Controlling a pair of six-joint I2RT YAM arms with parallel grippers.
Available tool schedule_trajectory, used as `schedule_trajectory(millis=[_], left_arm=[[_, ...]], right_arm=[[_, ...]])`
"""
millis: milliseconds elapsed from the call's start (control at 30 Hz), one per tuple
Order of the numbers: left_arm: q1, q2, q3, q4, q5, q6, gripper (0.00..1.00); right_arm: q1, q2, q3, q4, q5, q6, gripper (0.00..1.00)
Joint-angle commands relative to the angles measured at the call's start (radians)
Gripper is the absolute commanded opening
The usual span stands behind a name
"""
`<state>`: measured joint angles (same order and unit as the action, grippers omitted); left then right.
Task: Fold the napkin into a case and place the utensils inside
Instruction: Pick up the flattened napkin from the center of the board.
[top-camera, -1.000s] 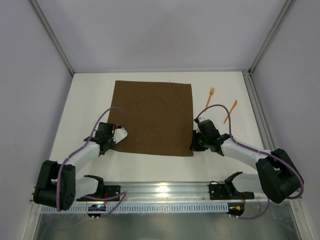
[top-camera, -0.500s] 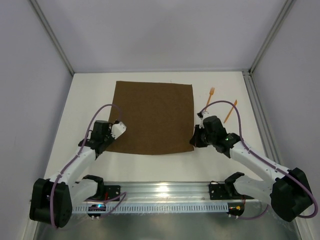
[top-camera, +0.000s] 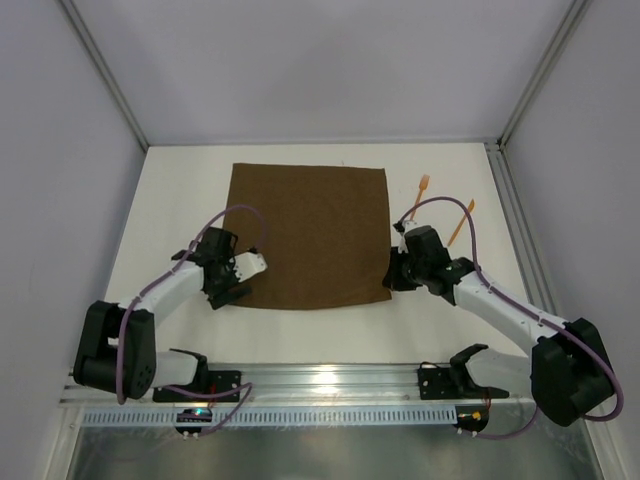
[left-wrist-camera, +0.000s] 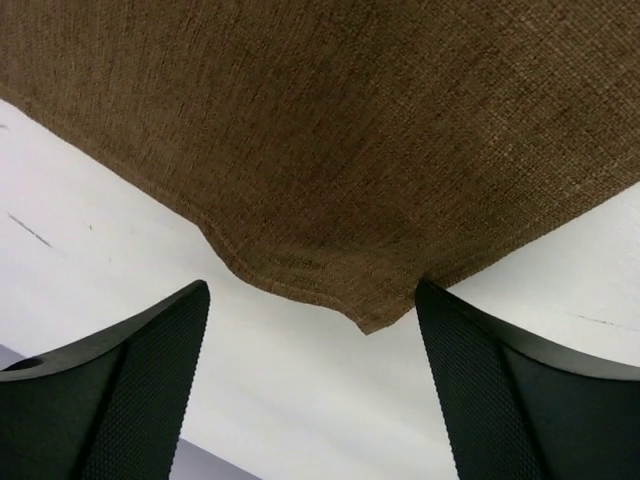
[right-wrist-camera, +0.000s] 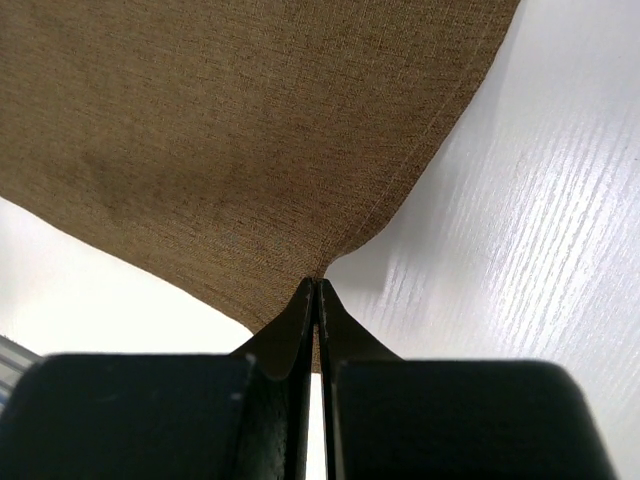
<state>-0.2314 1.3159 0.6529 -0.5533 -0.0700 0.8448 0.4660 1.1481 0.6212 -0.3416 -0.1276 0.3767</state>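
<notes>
Napkin (top-camera: 308, 235) spread on table (top-camera: 170, 200), near right corner held up by right tool; utensils (top-camera: 421, 190) near right tool (right-wrist-camera: 317, 300).

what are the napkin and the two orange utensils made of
The napkin looks like coarse woven cloth, matte brown: visible weave and a stitched hem. The fork and the pointed piece seem thin orange plastic; too small to judge finish.

You have a white table (top-camera: 300, 325) with a dark brown napkin (top-camera: 310, 235) spread on it as one open square, toward the far middle. In the left wrist view, its near left corner rests on the white top with a slight wave along the hem. To the right, apart from the napkin, lie two orange utensils: a fork (top-camera: 419, 195), tines far, and a pointed piece (top-camera: 461, 222) beside it, both slanted.
</notes>
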Motion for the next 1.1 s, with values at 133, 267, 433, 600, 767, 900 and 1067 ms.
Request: schedule_trajectory(millis=[133, 267, 433, 600, 767, 900, 1067], left_arm=[[0.003, 0.06, 0.031, -0.112, 0.1, 0.085, 0.62], [0.012, 0.031, 0.056, -0.247, 0.156, 0.103, 0.49], [0.017, -0.081, 0.062, -0.295, 0.194, 0.111, 0.53], [0.017, -0.119, 0.013, -0.259, 0.149, 0.131, 0.56], [0.023, -0.018, 0.01, -0.182, 0.13, 0.108, 0.55], [0.055, 0.048, 0.008, -0.097, 0.111, 0.109, 0.54], [0.055, 0.118, -0.001, -0.039, 0.115, 0.083, 0.49]], right_arm=[[-0.003, 0.018, 0.057, 0.024, 0.002, -0.028, 0.03], [-0.004, 0.022, 0.066, 0.024, 0.005, -0.032, 0.03], [-0.003, 0.032, 0.068, 0.026, -0.003, -0.033, 0.03], [-0.004, 0.025, 0.066, 0.023, -0.003, -0.035, 0.03], [-0.003, 0.025, 0.066, 0.023, -0.001, -0.038, 0.03], [-0.003, 0.029, 0.063, 0.026, -0.003, -0.038, 0.03], [-0.003, 0.03, 0.057, 0.03, -0.003, -0.038, 0.03]])
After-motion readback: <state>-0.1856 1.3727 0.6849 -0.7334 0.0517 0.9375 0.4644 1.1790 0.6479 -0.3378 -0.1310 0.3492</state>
